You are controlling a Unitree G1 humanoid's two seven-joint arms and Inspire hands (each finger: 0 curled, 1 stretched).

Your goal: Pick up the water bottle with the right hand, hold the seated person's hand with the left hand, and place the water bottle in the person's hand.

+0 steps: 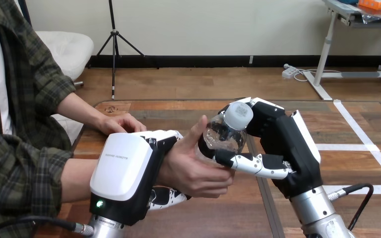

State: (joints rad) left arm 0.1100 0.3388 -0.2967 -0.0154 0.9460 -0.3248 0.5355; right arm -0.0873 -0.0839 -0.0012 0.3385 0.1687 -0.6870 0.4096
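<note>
A clear water bottle [226,133] with a white cap is tilted toward me above the table's middle. My right hand [283,141] is shut on it, fingers curled round its body from the right. The person's hand [193,166] is cupped round the bottle's lower part from the left, thumb up beside it. My left hand [129,173] is at the person's wrist, its white back toward me; fingers show curled over and under the wrist.
The person's other hand [119,122] rests flat on the wooden table [188,111] at the back left. The table's far edge runs just behind the bottle. Bare tabletop lies at the front middle and to the right.
</note>
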